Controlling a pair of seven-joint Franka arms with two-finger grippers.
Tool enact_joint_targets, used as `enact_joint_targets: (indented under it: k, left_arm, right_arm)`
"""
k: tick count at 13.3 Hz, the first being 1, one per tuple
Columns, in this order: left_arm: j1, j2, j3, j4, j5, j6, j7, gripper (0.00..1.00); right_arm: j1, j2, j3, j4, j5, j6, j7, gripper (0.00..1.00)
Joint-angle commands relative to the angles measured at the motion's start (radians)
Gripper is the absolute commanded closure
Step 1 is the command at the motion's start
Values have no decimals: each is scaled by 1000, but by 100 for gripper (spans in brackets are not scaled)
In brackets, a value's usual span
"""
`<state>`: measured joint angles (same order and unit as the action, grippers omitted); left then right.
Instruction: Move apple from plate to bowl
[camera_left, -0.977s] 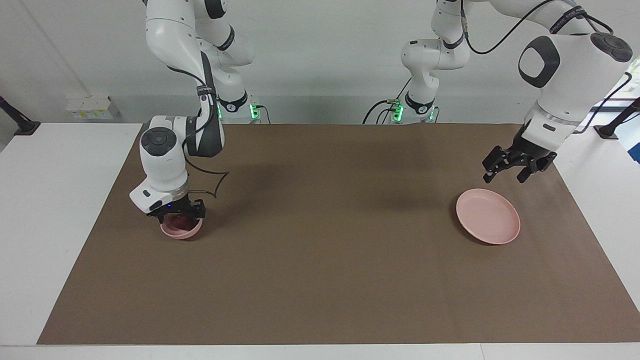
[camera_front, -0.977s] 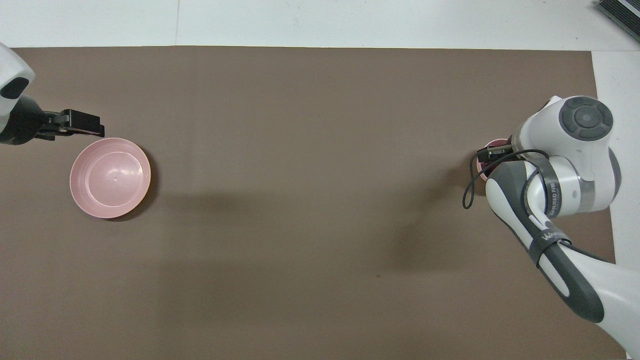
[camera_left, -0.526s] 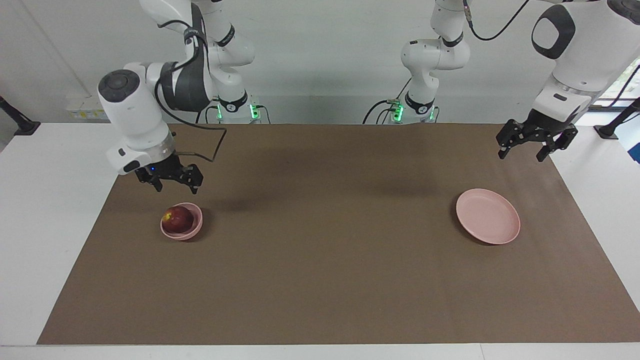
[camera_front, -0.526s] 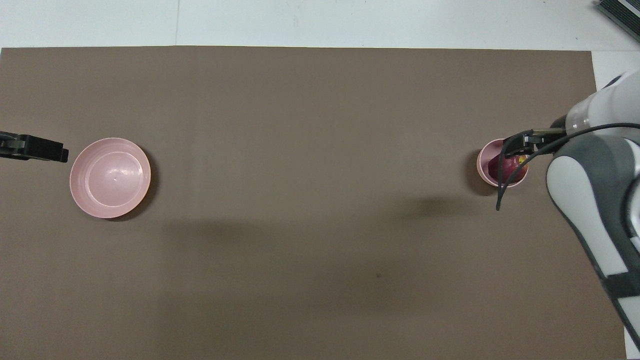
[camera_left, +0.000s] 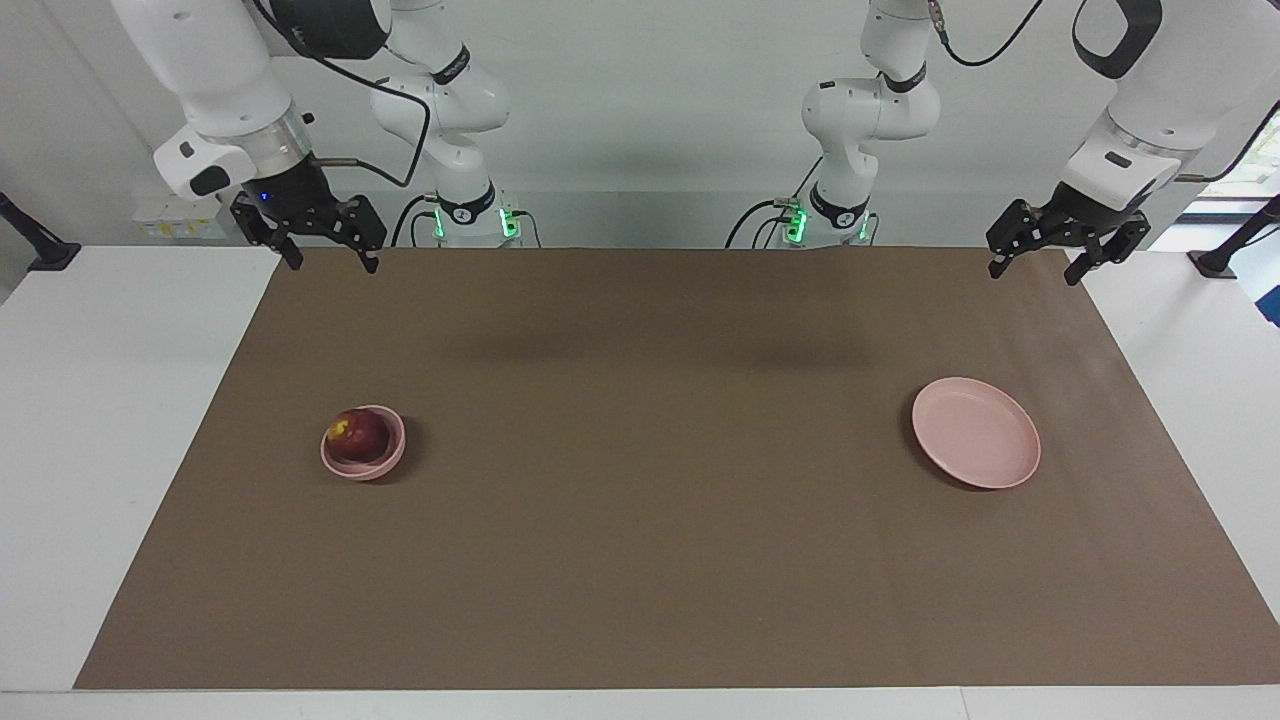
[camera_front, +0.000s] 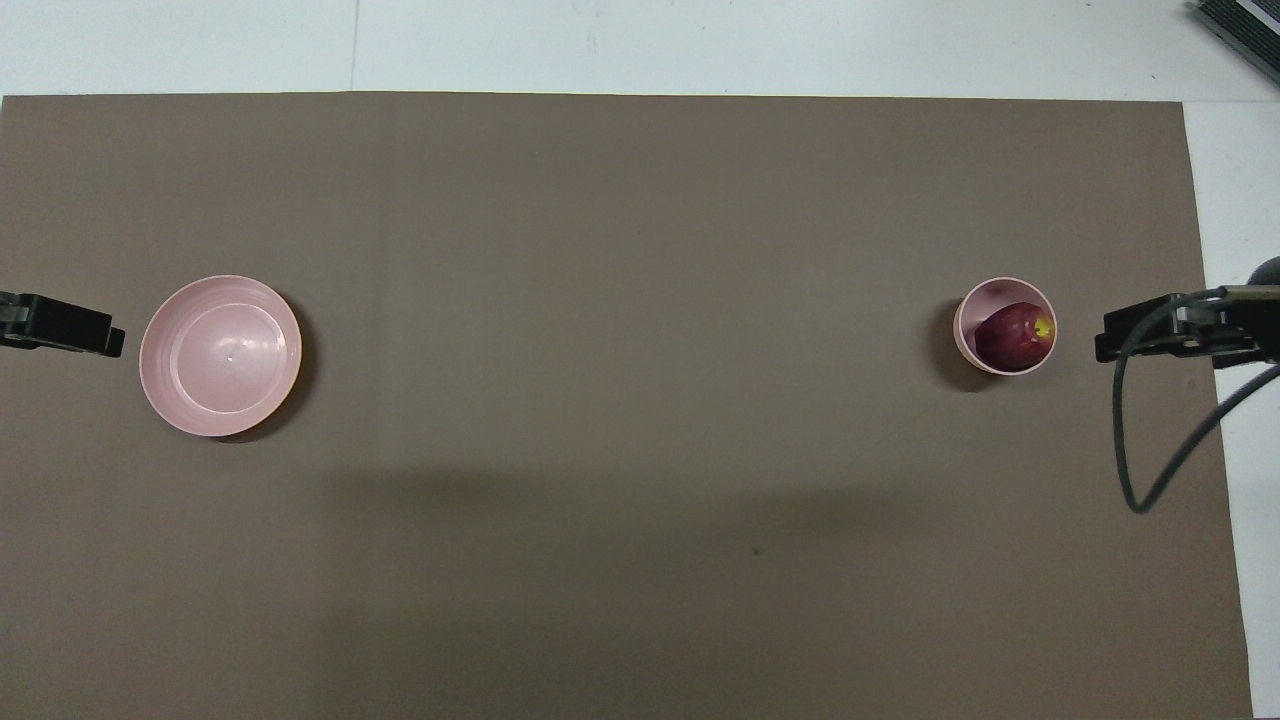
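Judging risk first: little is left to go wrong, unless an arm swings low again and knocks the bowl. Nearest the robots, two grippers hang empty, jaws spread: right gripper, left gripper. Farther out: one bowl holding one apple, one bare plate.

My overhead feed: left tool cut by frame edge, only dark tip showing. Right tool same, body past edge, cable looping out of frame. Apple lower half hidden by bowl wall. My facing feed: both arms' upper links cropped at top. Tabletop near corners cut off by frame's bottom edge.
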<state>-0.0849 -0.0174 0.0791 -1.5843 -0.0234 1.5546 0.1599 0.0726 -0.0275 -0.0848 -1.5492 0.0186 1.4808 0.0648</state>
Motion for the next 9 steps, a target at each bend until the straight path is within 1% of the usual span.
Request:
enact_joint_targets:
  k: [1, 4, 6, 8, 9]
  left_arm:
    - [-6, 7, 2, 18, 8, -22, -10, 0]
    - [-1, 7, 4, 18, 8, -22, -7, 0]
    - [1, 7, 7, 18, 8, -22, -7, 0]
    - [-1, 7, 5, 18, 8, -22, -7, 0]
    - [-1, 7, 5, 18, 8, -22, -7, 0]
  right_arm:
    - [-16, -18, 5, -6, 26, -31, -2, 0]
    - [-16, -25, 0, -15, 20, -54, -28, 0]
    - [-16, -38, -1, -32, 15, -51, -98, 0]
    - [-16, -64, -1, -80, 3, 2, -106, 0]
    - [-11, -60, -3, -74, 0, 4, -105, 0]
